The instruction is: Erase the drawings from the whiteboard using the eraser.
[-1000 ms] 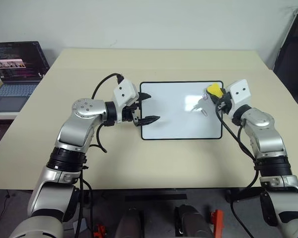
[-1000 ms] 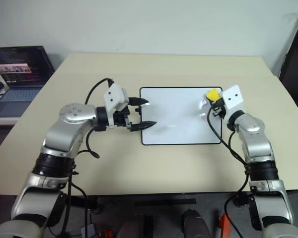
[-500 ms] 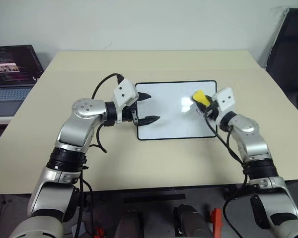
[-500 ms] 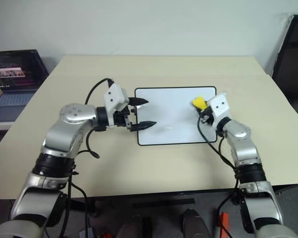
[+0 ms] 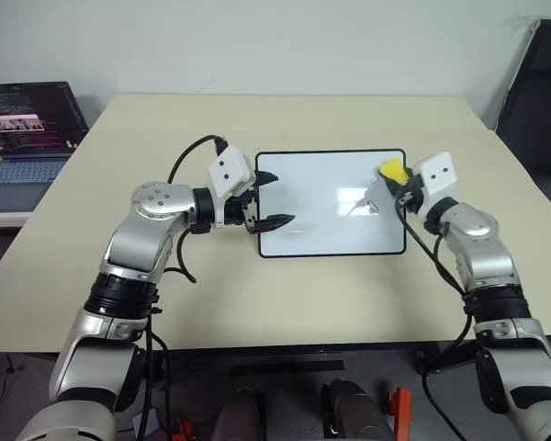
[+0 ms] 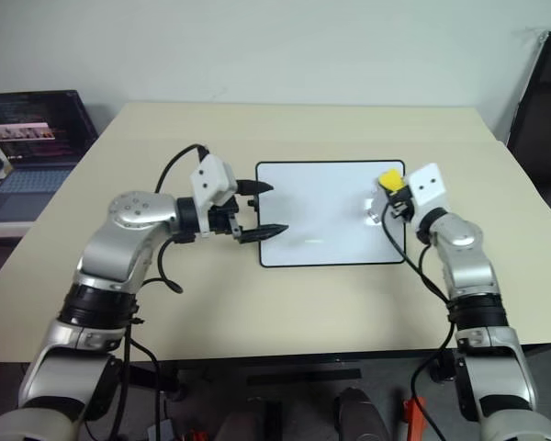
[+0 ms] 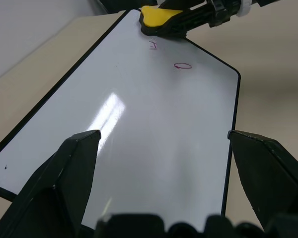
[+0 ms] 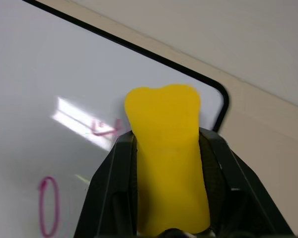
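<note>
Right gripper (image 8: 166,218) clamps the eraser (image 8: 165,148) – drawings (image 8: 48,206) just beside it on the whiteboard (image 5: 312,220); left gripper (image 5: 271,200) gapes, empty.

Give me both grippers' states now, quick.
Left gripper: open, holding nothing, at the whiteboard's edge.
Right gripper: shut on the eraser.

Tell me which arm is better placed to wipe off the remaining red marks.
Right. Its gripper holds the eraser beside the drawings; the open left gripper is at the whiteboard's opposite edge.
</note>
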`<action>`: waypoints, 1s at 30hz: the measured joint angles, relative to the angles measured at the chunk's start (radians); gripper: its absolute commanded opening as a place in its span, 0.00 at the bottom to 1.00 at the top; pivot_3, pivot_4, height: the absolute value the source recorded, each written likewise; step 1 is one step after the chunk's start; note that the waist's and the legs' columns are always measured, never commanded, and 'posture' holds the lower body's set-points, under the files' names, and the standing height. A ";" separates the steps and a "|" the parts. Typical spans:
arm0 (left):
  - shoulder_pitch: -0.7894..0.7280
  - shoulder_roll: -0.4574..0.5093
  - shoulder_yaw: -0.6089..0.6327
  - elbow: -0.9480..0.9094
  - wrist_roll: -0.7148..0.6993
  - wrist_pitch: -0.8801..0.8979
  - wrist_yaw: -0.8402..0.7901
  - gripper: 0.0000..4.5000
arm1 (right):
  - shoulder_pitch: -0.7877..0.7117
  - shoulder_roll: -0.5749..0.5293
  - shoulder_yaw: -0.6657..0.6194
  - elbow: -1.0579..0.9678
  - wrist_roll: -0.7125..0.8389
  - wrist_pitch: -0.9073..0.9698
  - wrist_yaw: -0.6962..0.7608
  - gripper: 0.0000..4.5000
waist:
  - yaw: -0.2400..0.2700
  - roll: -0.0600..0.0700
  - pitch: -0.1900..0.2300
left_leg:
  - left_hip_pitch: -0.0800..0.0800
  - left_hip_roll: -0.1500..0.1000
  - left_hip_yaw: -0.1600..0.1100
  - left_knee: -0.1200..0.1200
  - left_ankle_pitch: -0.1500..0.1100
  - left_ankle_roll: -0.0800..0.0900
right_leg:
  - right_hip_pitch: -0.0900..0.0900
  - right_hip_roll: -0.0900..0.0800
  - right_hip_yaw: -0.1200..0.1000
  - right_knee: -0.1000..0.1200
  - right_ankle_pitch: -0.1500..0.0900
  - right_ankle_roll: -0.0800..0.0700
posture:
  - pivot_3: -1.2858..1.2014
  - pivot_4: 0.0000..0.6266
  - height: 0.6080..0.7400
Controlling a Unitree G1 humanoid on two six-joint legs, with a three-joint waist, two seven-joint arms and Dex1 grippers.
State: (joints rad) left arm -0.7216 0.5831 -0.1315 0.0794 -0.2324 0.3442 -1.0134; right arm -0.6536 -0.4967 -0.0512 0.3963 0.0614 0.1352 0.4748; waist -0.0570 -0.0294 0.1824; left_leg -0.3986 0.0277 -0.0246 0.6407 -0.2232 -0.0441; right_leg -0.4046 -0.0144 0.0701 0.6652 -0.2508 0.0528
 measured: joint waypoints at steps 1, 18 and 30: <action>0.000 0.000 0.000 0.000 0.000 -0.001 0.000 1.00 | 0.007 -0.005 -0.006 -0.002 0.001 0.001 0.006 0.29 | 0.000 0.000 0.000 | 0.000 0.000 0.000 0.000 0.000 0.000 | 0.000 0.000 0.000 0.000 0.000 0.000 | 0.52 0.24 1.00; 0.000 -0.010 0.000 0.000 0.001 -0.004 0.000 1.00 | 0.096 0.101 0.134 -0.262 0.003 0.162 0.078 0.29 | -0.004 0.000 0.000 | -0.002 0.001 0.000 0.000 0.000 0.000 | -0.001 0.001 0.000 -0.001 0.000 0.001 | 0.52 0.24 1.00; 0.007 -0.008 0.000 -0.007 0.003 -0.001 0.003 1.00 | 0.051 -0.038 0.062 -0.159 -0.041 0.131 0.018 0.29 | 0.004 0.000 0.000 | -0.002 0.000 0.000 0.002 0.000 0.000 | 0.000 0.000 0.000 -0.002 -0.001 0.004 | 0.52 0.24 1.00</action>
State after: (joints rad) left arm -0.7149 0.5748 -0.1316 0.0723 -0.2295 0.3432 -1.0100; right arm -0.6028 -0.5351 0.0105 0.2377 0.0208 0.2666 0.4928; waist -0.0531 -0.0297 0.1822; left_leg -0.4001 0.0279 -0.0243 0.6428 -0.2233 -0.0440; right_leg -0.4047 -0.0141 0.0706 0.6636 -0.2514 0.0572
